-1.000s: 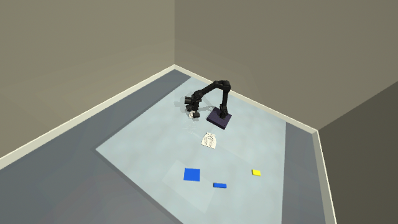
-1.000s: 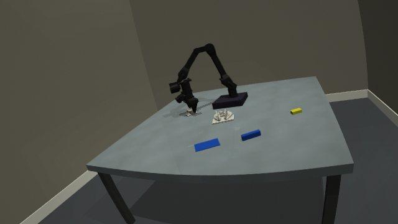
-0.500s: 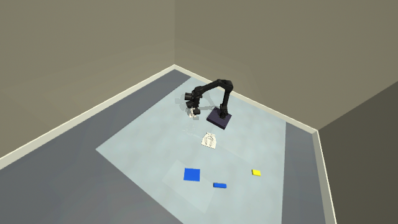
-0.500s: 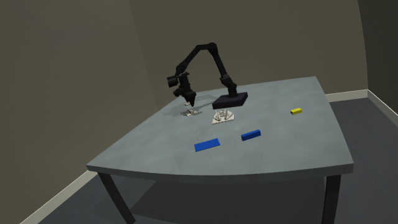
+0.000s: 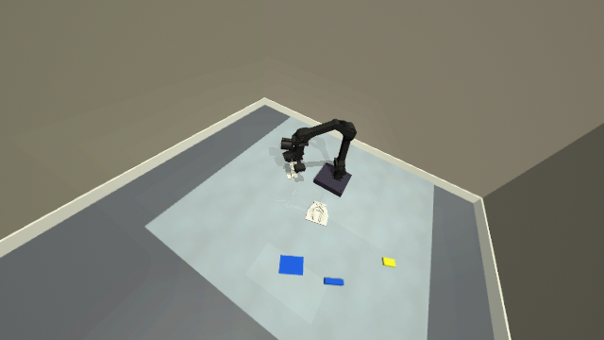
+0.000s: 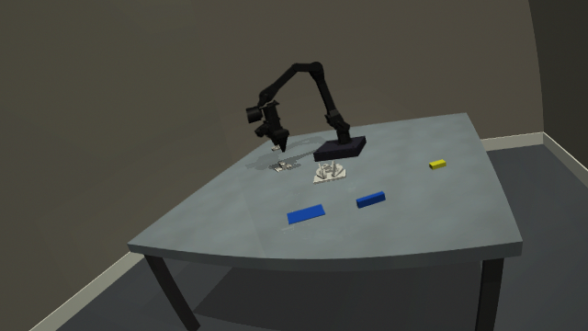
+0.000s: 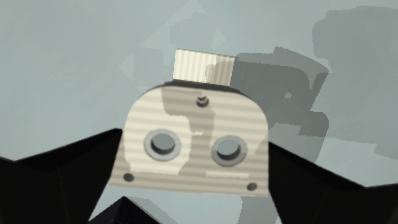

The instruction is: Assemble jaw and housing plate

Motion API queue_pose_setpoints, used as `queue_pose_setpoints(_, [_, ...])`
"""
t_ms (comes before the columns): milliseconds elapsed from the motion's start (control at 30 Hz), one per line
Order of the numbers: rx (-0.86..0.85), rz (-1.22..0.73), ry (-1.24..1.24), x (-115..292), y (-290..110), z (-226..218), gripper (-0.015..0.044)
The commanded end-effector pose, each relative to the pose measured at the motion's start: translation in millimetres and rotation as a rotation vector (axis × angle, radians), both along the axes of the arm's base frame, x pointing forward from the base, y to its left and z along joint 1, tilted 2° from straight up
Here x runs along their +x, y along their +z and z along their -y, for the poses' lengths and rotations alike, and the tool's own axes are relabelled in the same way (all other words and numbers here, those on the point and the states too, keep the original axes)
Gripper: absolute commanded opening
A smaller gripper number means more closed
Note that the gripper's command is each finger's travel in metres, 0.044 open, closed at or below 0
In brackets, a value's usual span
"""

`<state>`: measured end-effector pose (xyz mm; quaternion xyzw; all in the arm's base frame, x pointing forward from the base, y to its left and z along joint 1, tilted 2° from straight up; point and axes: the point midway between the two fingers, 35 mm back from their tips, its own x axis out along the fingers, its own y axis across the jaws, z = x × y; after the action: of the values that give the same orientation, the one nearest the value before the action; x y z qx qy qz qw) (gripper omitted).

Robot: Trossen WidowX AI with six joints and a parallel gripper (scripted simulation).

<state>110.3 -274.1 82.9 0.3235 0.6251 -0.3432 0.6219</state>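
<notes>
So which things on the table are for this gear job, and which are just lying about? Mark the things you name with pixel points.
For the job:
- housing plate (image 5: 293,165) (image 6: 276,148) (image 7: 195,165), in the gripper (image 5: 293,162) (image 6: 279,148) (image 7: 193,143)
- pale base (image 5: 311,218) (image 6: 332,178) with upright parts
- small pale piece (image 5: 292,176) (image 6: 281,166) (image 7: 192,65), probably; I can't identify it

Just lying about:
- blue square (image 5: 291,265) (image 6: 306,214)
- blue bar (image 5: 334,281) (image 6: 370,199)
- yellow block (image 5: 389,263) (image 6: 437,165)
</notes>
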Motion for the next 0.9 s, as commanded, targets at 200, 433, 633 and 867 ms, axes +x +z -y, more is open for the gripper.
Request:
queue_pose_setpoints(200, [0.003,0.0,0.11,28,1,-17,0.0351])
queue_pose_setpoints(433, [0.005,0.001,0.192,46,0,-31,0.0351])
queue_pose_setpoints(633, [0.007,0.002,0.264,62,0,-44,0.0351])
queue_pose_setpoints(867, [0.01,0.003,0.348,78,0,-61,0.0351])
